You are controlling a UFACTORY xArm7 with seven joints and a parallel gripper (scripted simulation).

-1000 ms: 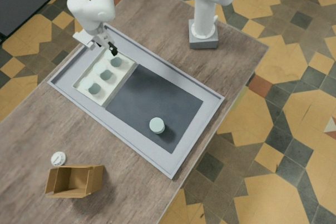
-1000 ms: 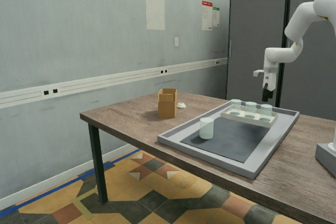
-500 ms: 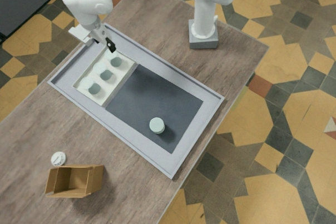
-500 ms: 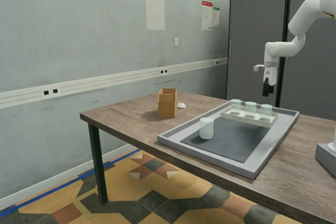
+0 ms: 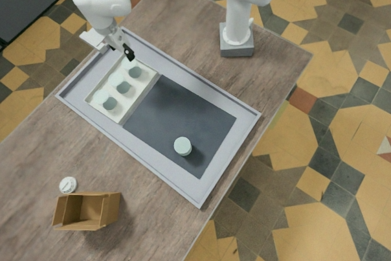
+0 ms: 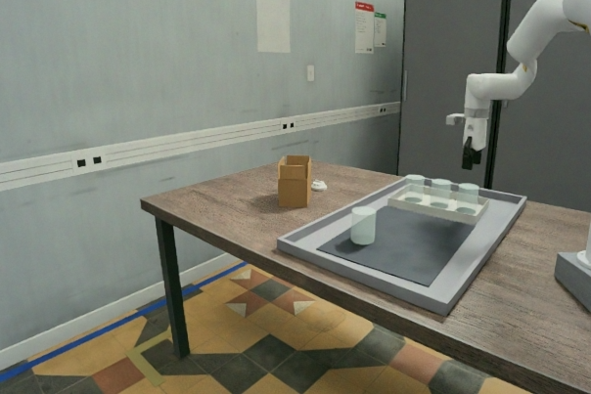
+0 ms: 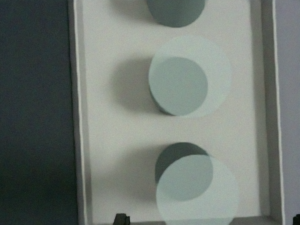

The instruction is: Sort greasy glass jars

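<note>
Wooden worktop (image 5: 181,25) bearing a large grey basin (image 5: 226,138) with a raised rim. Inside the basin, a dark drying mat (image 5: 168,113) fills the 4 o'clock portion as seen from above; a white tray (image 5: 147,80) sits at the 10 o'clock end, touching the mat's edge.

Three glass jars stand upright in a row inside the tray: the far jar (image 5: 129,65), the middle jar (image 5: 117,81) and the near jar (image 5: 103,98). A fourth jar (image 5: 182,146) stands alone on the mat, well apart from the tray, toward 5 o'clock.

The white arm (image 6: 523,72) reaches over the tray, its gripper (image 6: 471,159) hanging above the far jar without touching it. The jaws stand fully apart and hold nothing.

At the worktop's 7 o'clock end, an open cardboard box (image 5: 85,211) stands upright, with a small white round timer (image 5: 68,184) just beside it.
</note>
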